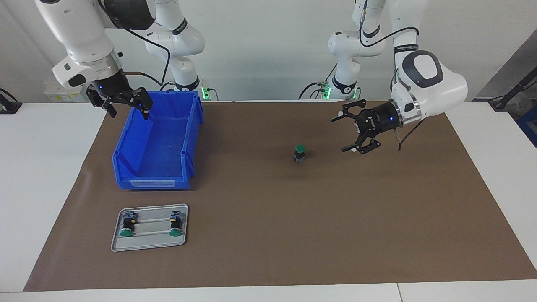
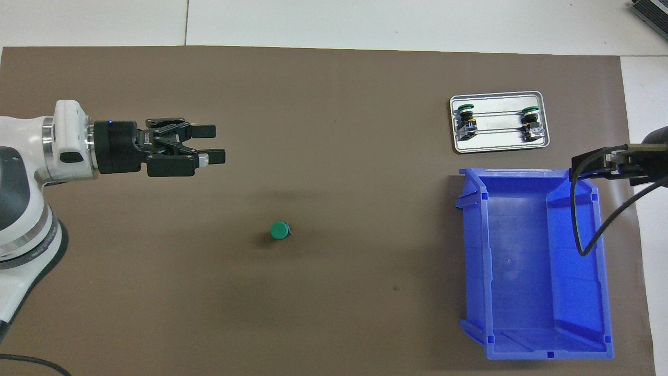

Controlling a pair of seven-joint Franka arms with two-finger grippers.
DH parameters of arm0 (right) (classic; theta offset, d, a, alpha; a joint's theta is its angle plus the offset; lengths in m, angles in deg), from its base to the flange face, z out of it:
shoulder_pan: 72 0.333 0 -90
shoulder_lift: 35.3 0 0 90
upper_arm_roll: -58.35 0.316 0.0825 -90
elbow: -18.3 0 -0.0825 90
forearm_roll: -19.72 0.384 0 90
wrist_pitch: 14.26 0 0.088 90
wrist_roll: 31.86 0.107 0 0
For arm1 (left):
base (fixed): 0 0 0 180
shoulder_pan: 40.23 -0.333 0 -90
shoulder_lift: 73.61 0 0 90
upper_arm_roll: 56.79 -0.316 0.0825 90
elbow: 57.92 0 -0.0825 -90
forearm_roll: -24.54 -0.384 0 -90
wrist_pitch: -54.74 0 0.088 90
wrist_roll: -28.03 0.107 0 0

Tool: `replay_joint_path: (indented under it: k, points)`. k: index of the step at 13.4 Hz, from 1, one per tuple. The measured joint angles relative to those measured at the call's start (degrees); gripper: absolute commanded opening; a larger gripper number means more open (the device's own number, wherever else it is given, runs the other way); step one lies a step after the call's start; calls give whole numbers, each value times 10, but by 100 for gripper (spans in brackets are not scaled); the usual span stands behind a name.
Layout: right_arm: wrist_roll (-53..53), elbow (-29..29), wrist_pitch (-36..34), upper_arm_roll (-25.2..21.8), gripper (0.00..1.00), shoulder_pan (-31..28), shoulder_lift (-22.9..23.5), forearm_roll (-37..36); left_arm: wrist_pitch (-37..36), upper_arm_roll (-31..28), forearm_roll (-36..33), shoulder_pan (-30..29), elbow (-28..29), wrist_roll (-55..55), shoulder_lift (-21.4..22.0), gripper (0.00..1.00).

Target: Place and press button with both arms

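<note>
The button (image 1: 299, 153) (image 2: 279, 230) stands upright on the brown mat with its green cap up, about mid-table, and nothing touches it. My left gripper (image 1: 339, 135) (image 2: 218, 143) hangs open and empty above the mat, lying level with its fingers pointing along the table, beside the button toward the left arm's end. My right gripper (image 1: 130, 115) is open and empty over the rim of the blue bin (image 1: 126, 147) at the end farthest from the robots. In the overhead view only part of that gripper (image 2: 600, 164) shows.
The blue bin (image 2: 472, 250) at the right arm's end holds nothing. Farther from the robots than the bin lies a small metal tray (image 1: 151, 241) (image 2: 498, 146) with two more green-capped buttons (image 1: 127, 224) (image 1: 175, 224) on their sides.
</note>
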Motion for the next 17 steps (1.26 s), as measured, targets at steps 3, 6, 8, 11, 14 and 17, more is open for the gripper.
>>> replay_joint_path:
  k: [3, 6, 8, 11, 14, 17]
  points:
    - [-1, 0, -13, 0, 100, 0, -1, 0, 0, 4, -175, -2, -35, -167, 30, 100]
    - [-4, -1, -11, 1, 100, 15, -2, 3, -16, 22, -353, 1, -51, -329, 60, 100]
    - [29, -1, 5, 1, 100, 54, -2, 6, -48, 38, -476, 21, -51, -371, 67, 100]
    - [166, 22, 60, 6, 100, 155, -1, 6, -58, 53, -544, 71, -49, -418, 67, 100]
    - [283, 47, 84, 8, 100, 223, 3, 21, -50, 56, -553, 95, -48, -564, 68, 100]
    - [337, 62, 114, 8, 100, 263, 17, 26, -5, 56, -577, 132, -31, -664, 67, 95]
